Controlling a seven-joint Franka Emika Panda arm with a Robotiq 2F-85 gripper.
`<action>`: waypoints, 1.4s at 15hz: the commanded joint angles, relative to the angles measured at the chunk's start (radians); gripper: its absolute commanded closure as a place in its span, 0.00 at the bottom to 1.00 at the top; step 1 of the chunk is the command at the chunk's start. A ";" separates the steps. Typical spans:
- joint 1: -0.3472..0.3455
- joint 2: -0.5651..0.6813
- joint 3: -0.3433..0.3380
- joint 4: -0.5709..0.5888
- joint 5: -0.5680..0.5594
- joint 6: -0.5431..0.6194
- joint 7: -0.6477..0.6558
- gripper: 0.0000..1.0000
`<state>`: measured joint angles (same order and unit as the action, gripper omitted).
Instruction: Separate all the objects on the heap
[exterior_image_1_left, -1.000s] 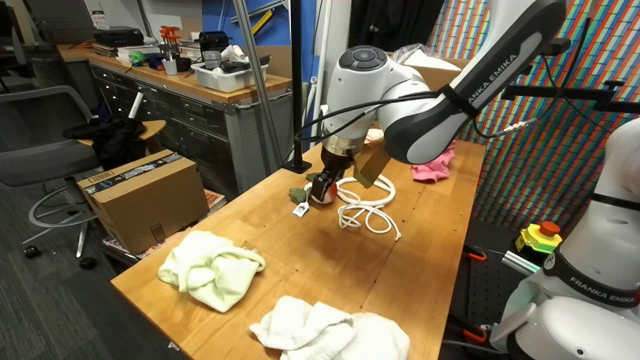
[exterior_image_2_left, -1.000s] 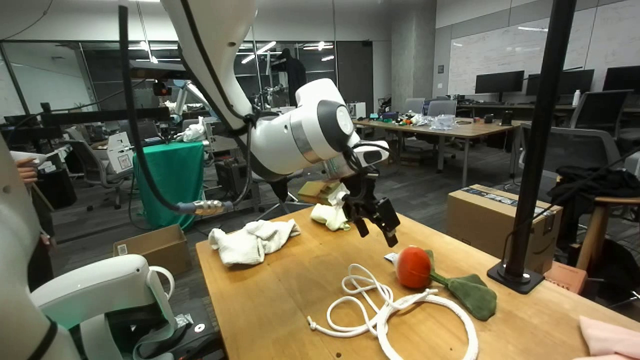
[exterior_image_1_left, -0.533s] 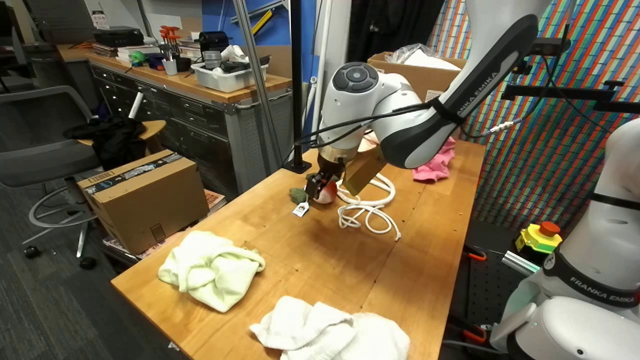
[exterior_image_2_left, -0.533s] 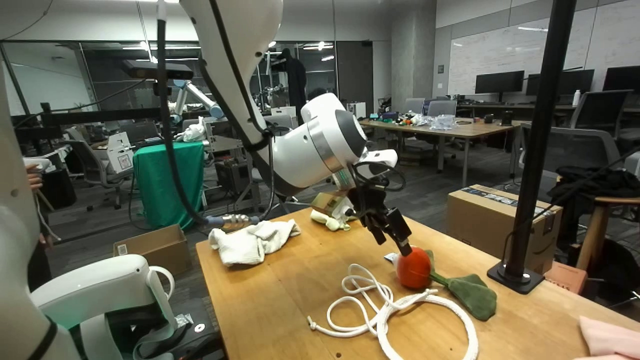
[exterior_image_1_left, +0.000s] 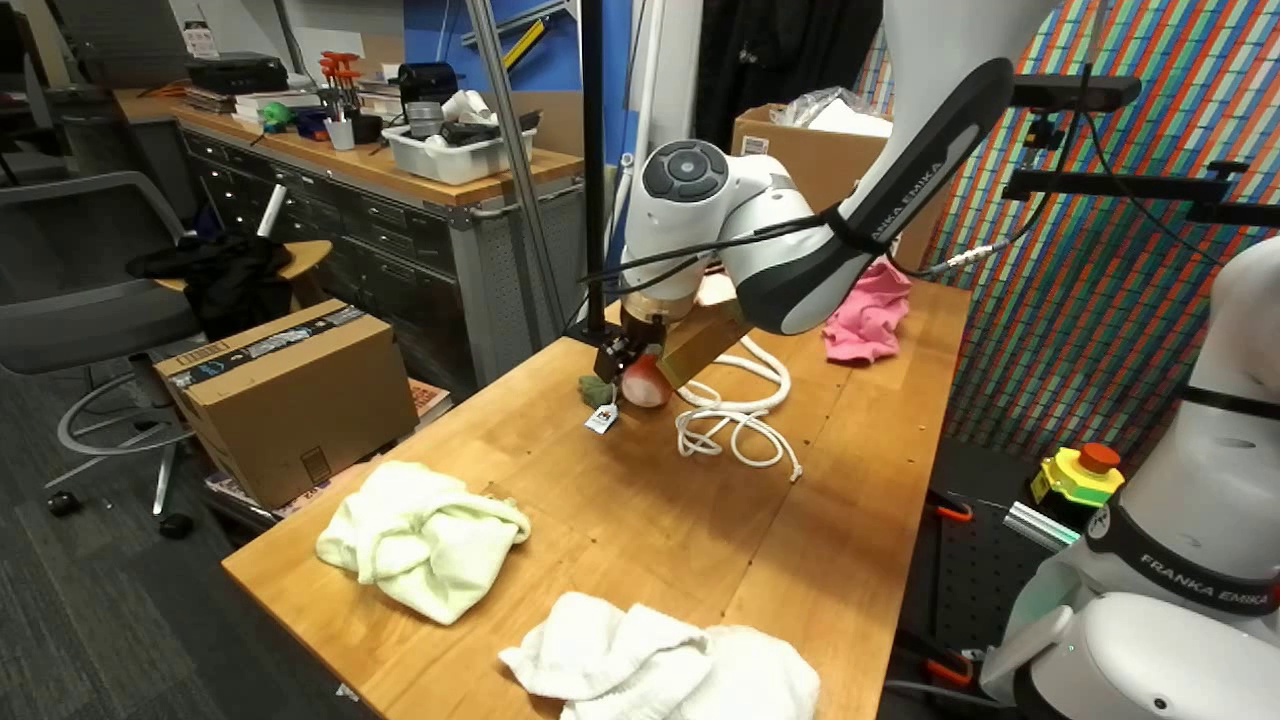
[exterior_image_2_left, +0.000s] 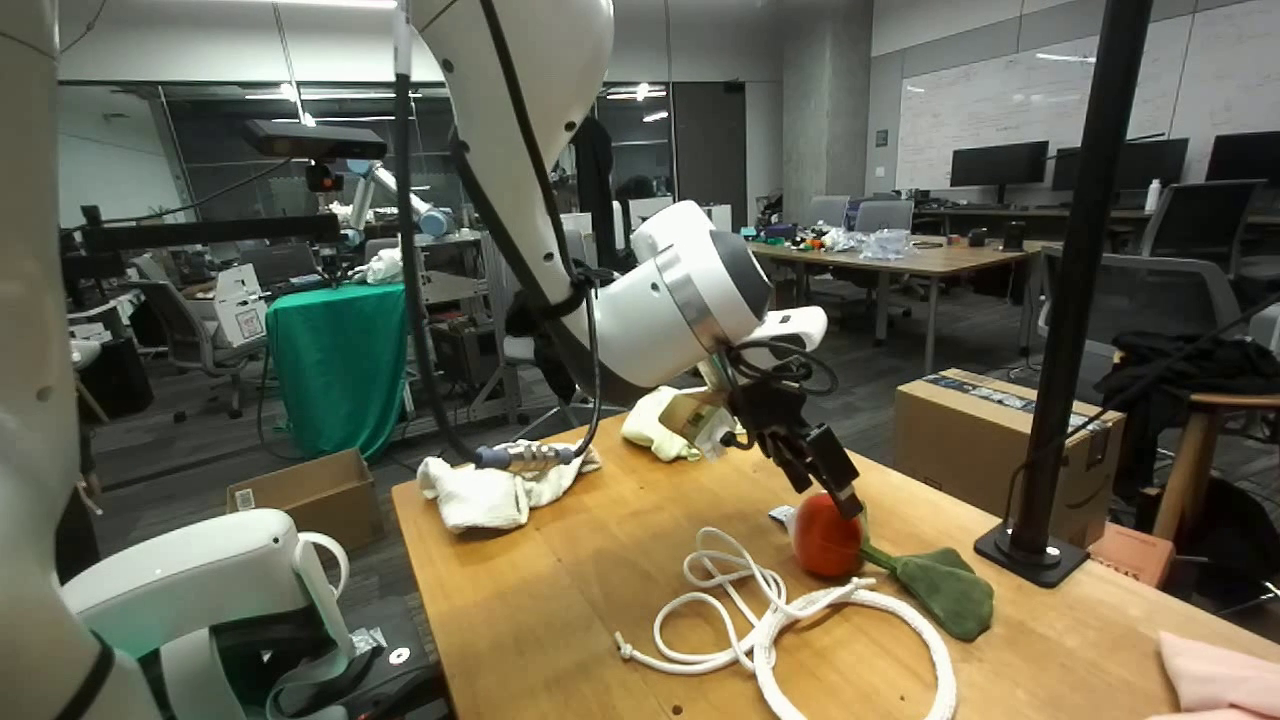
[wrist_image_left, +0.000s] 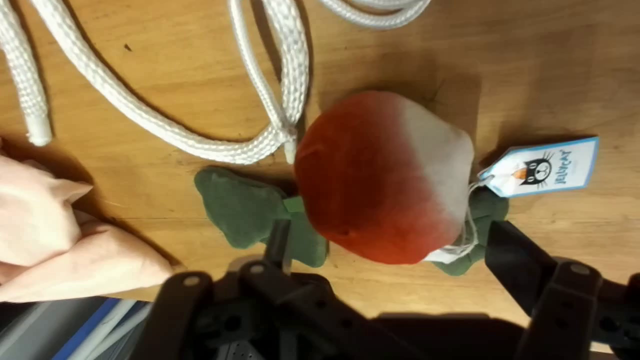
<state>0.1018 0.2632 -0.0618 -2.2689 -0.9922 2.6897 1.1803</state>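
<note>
Spread and holding nothing, black fingers (wrist_image_left: 517, 265) have come down to the red-and-green toy (wrist_image_left: 385, 185), which lies on the table (exterior_image_2_left: 560, 600) just beside white cord (wrist_image_left: 294, 65), suggesting a grasp to part them may come next

white arm (exterior_image_2_left: 635, 330) bent, pincer (wrist_image_left: 391, 239) slanting downward, spread wide apart

Both exterior views overlook the desk (exterior_image_1_left: 620, 530) obliquely; the wrist view faces down on it closely, claw (wrist_image_left: 390, 239) at 6 o'clock.
</note>
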 joint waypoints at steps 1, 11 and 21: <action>-0.002 0.068 -0.028 0.072 -0.039 0.014 0.054 0.00; -0.036 0.163 -0.038 0.126 0.007 0.005 0.024 0.26; -0.045 0.118 -0.022 0.107 0.022 0.004 0.019 0.91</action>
<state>0.0594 0.4062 -0.0936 -2.1534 -0.9896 2.6894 1.2047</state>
